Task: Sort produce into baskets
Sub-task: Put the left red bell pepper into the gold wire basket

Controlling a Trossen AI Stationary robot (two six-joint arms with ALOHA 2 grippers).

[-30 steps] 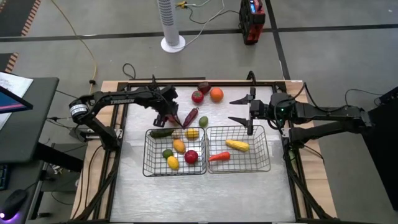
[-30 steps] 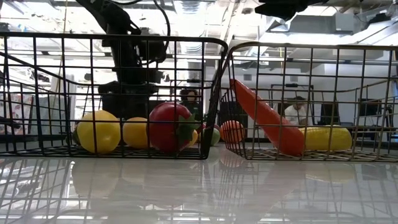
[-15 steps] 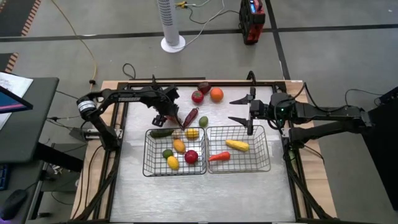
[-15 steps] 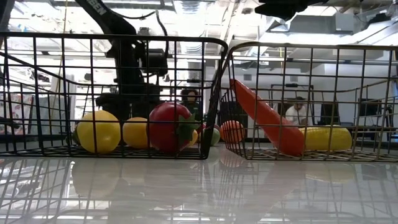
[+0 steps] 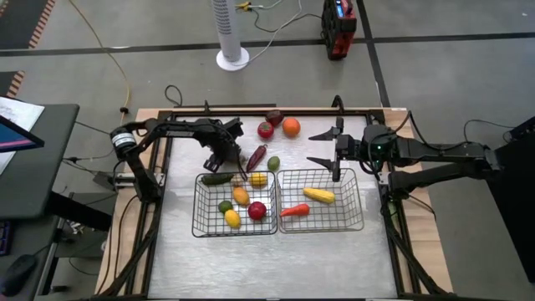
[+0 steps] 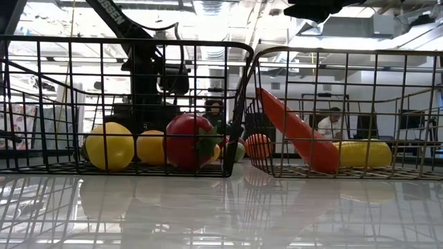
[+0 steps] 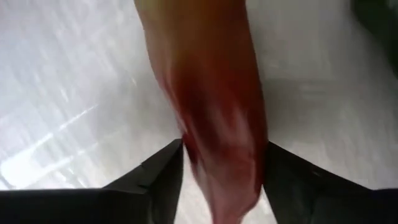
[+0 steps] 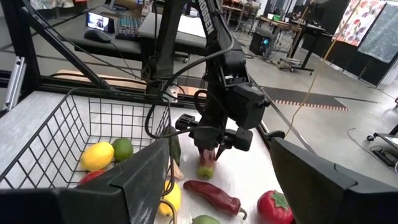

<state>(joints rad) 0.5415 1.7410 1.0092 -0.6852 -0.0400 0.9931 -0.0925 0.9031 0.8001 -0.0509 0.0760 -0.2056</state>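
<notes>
My left gripper (image 5: 227,164) is just beyond the far edge of the left basket (image 5: 201,219) and is shut on a long toy piece, red at the fingers and yellow-green at its other end (image 8: 207,167). That basket holds a lemon (image 5: 232,219), a tomato (image 5: 257,210), a lime (image 5: 225,206) and others. A dark green long one (image 5: 217,178) lies at its far left corner. The right basket (image 5: 355,213) holds a yellow corn (image 5: 318,196) and an orange carrot (image 5: 294,210). My right gripper (image 5: 321,149) is open above that basket's far edge. My left gripper pinches the long piece's red end (image 7: 214,155) between its two fingers (image 7: 163,173). The fingers come from above, pointing down, and the piece lies across them. It lies about level, green end (image 8: 206,172) toward the table's right, close over the table; whether it touches the table I cannot tell.
On the table beyond the baskets lie a dark red long pepper (image 5: 256,157), a small green fruit (image 5: 273,163), a red tomato (image 5: 265,130), an orange (image 5: 290,126) and a dark purple piece (image 5: 273,116). The table's near half (image 5: 267,267) is bare.
My left arm's rear joints have swung toward the table's right, while its gripper has come down by the left basket's far edge and closed on the long piece. My right arm has kept still.
</notes>
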